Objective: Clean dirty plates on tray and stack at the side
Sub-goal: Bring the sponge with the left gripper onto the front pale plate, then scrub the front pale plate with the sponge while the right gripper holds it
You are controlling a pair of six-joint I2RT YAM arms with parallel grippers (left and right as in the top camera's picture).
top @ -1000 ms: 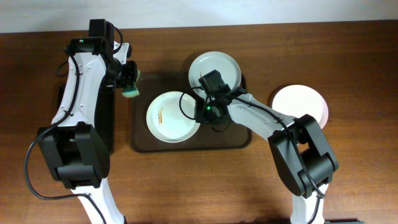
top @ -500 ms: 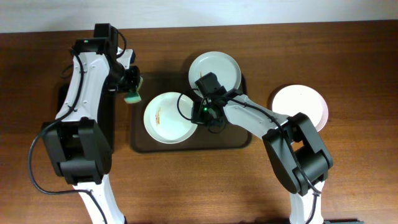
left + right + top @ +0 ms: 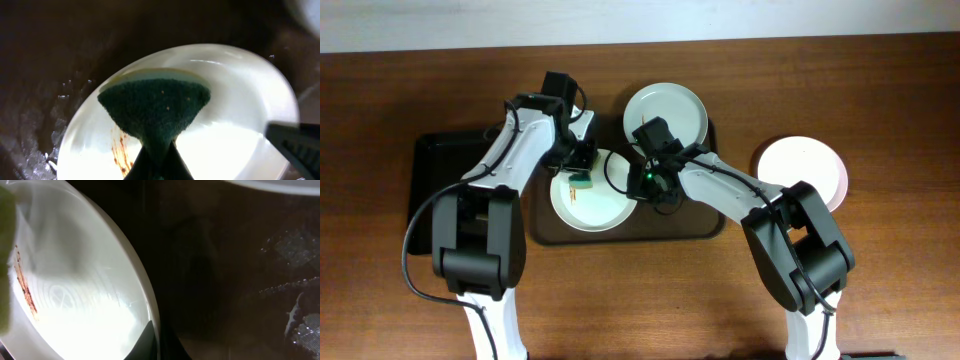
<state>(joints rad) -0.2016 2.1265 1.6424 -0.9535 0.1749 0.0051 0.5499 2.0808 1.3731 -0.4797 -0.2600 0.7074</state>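
Observation:
A white plate [image 3: 605, 205] with an orange-brown smear [image 3: 119, 149] lies on the left part of the dark-brown tray [image 3: 700, 228]. My left gripper [image 3: 580, 178] is shut on a green and yellow sponge [image 3: 155, 107] and holds it over this plate's centre. My right gripper [image 3: 642, 183] is shut on the plate's right rim [image 3: 150, 305]. A second plate [image 3: 685, 105] sits at the tray's back. A third plate [image 3: 810, 165] lies on the table to the right, off the tray.
A smaller black tray [image 3: 445, 160] lies on the wooden table at the left. The dark-brown tray floor [image 3: 240, 255] to the right of the held plate shows wet patches.
My left gripper has carried the sponge from over the tray's left edge rightward to above the plate. The right gripper stays on the plate's rim.

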